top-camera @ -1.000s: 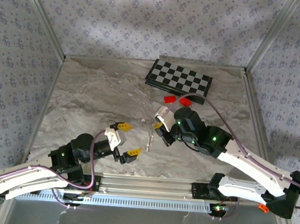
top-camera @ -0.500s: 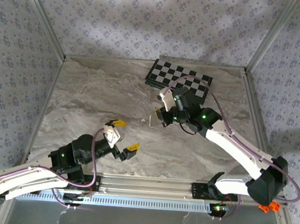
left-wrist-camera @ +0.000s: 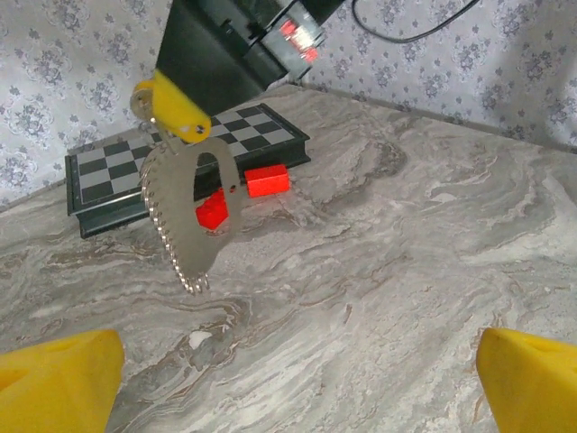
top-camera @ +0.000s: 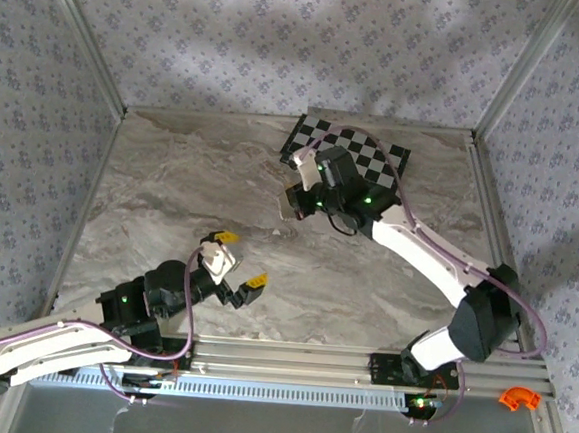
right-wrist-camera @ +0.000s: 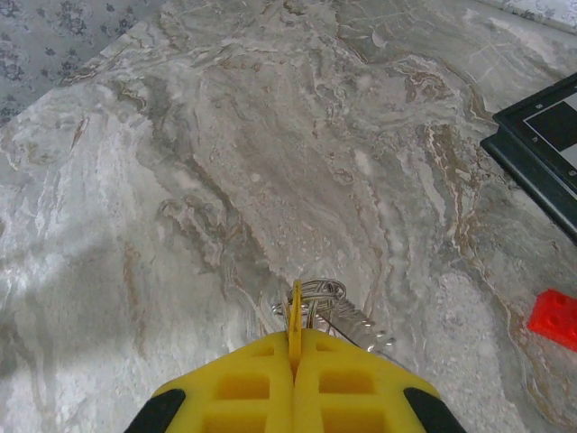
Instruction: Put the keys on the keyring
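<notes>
We are watching the right tool (top-camera: 294, 193) being carried up the frame. A second ago it was working near the middle of the surface (top-camera: 171, 187), and it is now hanging just in front of the chessboard (top-camera: 365, 154) at upper centre. It is staying clenched on the keyring (right-wrist-camera: 314, 290), whose coils are showing right at the closed yellow fingertips (left-wrist-camera: 171, 104). The keys (left-wrist-camera: 189, 221) are dangling below, lifted clear of the marble.

The left tool (top-camera: 241, 259) is barely shifting, lower left of centre, its jaws spread wide and grasping nothing.

In the top view the right arm is now covering the red blocks (left-wrist-camera: 267, 180), which were showing a second ago. From the left wrist we are seeing them lying just beside the board's near edge.

Open marble is stretching across the left half and the centre of the frame, between the two tools. The side walls are standing well apart from both tools, while the chessboard is crowding the right one.
</notes>
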`<state>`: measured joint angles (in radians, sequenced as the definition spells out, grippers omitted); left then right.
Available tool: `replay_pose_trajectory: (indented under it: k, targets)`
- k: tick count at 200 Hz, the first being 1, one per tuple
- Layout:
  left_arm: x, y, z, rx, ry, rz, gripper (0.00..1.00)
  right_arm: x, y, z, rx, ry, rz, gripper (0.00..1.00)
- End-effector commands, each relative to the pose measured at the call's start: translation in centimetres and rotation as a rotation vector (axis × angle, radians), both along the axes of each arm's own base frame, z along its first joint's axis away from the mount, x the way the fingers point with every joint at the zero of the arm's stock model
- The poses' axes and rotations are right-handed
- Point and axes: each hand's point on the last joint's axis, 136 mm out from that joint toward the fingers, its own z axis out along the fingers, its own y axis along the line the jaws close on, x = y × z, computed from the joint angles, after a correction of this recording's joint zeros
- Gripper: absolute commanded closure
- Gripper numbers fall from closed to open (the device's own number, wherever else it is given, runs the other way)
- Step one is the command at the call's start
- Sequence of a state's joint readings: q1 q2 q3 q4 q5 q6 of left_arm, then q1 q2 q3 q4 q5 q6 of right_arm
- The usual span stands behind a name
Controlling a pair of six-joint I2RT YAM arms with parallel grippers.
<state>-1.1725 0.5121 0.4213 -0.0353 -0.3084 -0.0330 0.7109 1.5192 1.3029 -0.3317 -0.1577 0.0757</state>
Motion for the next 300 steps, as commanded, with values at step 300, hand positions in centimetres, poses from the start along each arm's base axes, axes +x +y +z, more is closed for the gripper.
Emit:
replay_pose_trajectory:
  k: [300]
  targets:
    - [0.2,1.6,0.8,-0.04,-0.045,0.046,0.01,-0.2,2.1,-5.3,0.045,0.16,0.03,1.0]
